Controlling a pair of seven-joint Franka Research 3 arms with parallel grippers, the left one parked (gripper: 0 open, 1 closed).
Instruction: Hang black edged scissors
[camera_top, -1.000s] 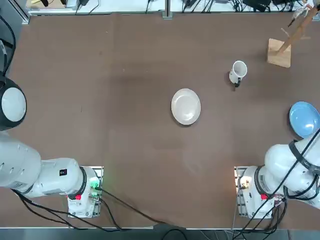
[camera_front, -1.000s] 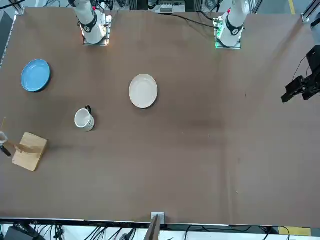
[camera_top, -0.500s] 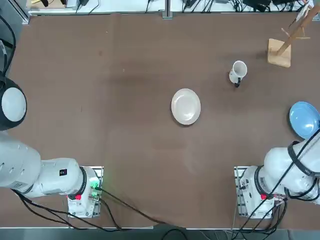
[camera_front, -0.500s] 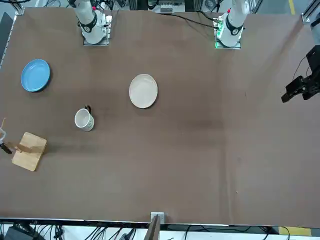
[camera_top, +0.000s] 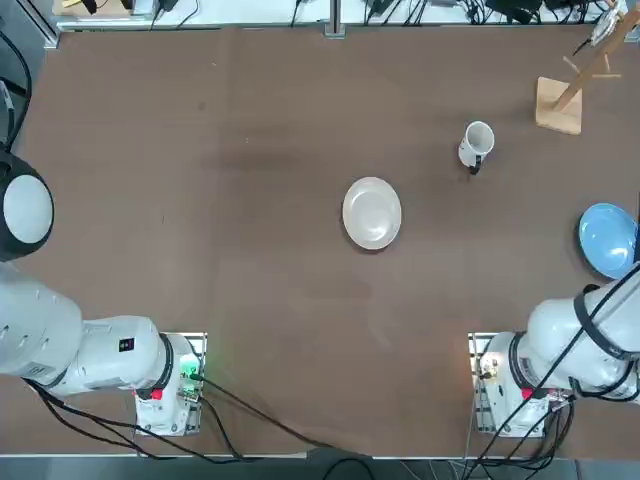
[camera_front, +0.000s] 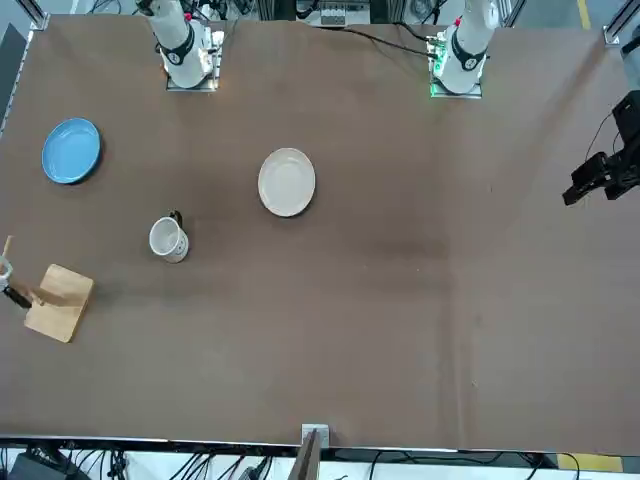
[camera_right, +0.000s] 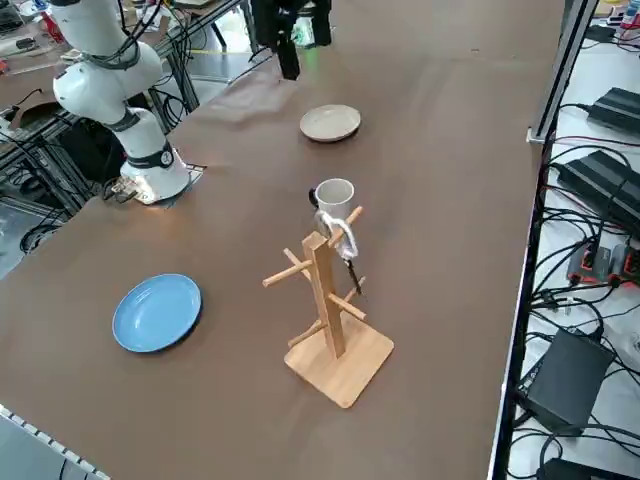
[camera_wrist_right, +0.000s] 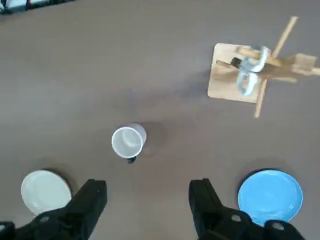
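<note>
The black edged scissors hang on the wooden peg rack (upper peg). The right tool is high above the table, fingers apart and empty.

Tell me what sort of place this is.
Most likely a robotics lab. Two arms are bolted to a brown table set with test props, a wooden peg rack holding the black edged scissors, while cables and power boxes cover the floor alongside.

Wide bare table across the left and middle, nothing to dodge there. Obstacles cluster on the right: plate mid-table, mug beyond it, rack in the far right corner with scissors on a peg, blue plate at the right edge. Clear lanes between all of them.
</note>
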